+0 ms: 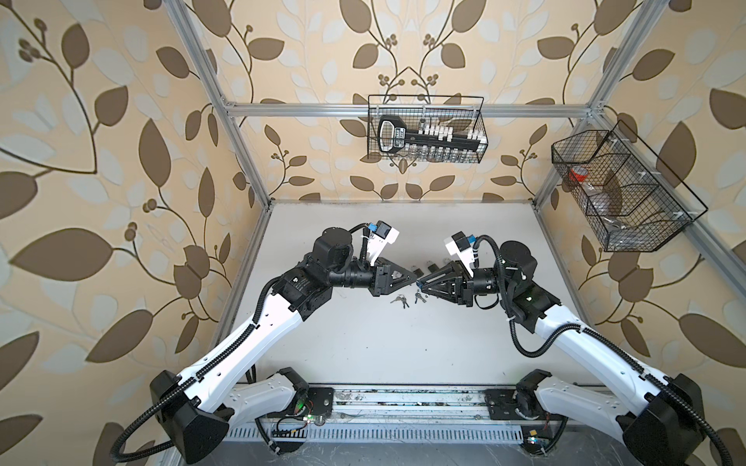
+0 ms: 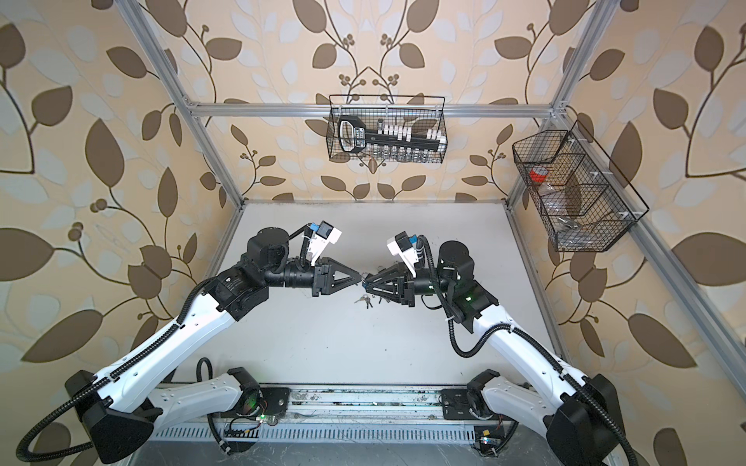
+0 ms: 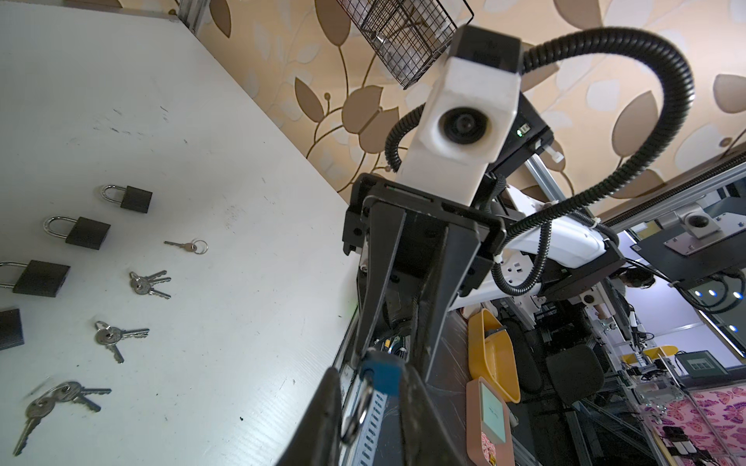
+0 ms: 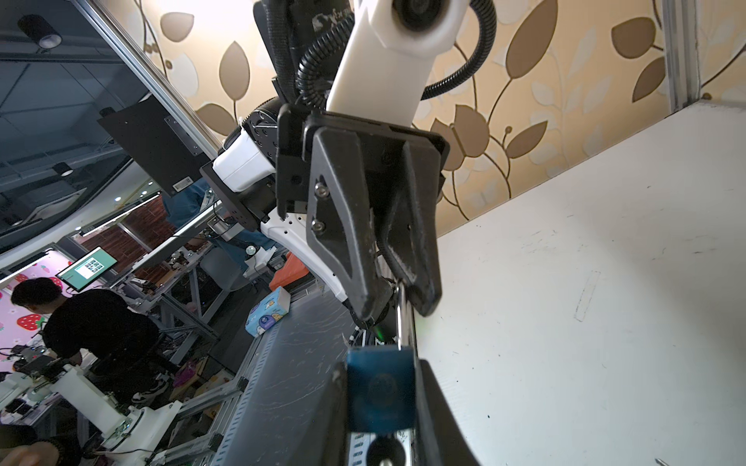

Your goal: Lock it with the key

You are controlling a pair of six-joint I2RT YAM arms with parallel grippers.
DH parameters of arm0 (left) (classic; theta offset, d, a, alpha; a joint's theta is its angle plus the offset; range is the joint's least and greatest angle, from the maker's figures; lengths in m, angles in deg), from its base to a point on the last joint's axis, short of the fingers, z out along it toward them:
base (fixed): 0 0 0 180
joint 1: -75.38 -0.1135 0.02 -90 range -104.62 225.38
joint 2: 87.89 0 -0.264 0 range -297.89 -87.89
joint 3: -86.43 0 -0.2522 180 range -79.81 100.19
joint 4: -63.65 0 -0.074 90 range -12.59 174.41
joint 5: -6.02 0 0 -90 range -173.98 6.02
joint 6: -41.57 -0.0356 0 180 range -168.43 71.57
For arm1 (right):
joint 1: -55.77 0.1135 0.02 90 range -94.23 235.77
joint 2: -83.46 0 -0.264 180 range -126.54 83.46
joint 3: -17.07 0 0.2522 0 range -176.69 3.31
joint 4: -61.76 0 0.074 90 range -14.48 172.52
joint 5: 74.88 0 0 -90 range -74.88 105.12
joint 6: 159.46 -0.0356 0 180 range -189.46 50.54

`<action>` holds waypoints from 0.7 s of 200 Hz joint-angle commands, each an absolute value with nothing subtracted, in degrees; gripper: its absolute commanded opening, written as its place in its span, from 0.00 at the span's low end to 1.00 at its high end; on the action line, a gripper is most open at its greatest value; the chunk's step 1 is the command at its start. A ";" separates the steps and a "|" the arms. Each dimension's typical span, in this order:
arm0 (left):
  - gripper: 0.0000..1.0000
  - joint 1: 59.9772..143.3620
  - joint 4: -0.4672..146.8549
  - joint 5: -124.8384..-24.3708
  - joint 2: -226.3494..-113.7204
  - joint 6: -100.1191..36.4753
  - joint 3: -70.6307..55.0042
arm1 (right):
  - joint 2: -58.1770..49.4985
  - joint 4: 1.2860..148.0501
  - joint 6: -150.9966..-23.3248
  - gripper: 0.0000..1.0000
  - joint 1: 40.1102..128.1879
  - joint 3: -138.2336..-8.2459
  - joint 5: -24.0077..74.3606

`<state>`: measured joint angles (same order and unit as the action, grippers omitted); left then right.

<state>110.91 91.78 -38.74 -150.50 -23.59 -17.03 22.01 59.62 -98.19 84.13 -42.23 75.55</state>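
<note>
Gripper on my right point(image 1: 422, 282) is closed on the flat sides of the blue padlock point(image 4: 380, 393), held up off the table point(image 1: 403, 363), and my left gripper point(image 4: 396, 301), facing it tip to tip, stands narrow around the steel shackle point(image 4: 399, 322), though I cannot tell if it presses. I judge the lock small, rigid, dense and smooth, so the flat sides are the good hold, while the thin round shackle can turn or slip. Keys point(image 1: 399, 301) lie on the table far below both tips; they look light and thin, best taken by the head.
</note>
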 commanded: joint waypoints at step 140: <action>0.00 110.43 85.61 -43.82 -143.91 -19.83 -19.87 | 31.32 54.82 -94.51 0.57 83.94 -37.15 63.53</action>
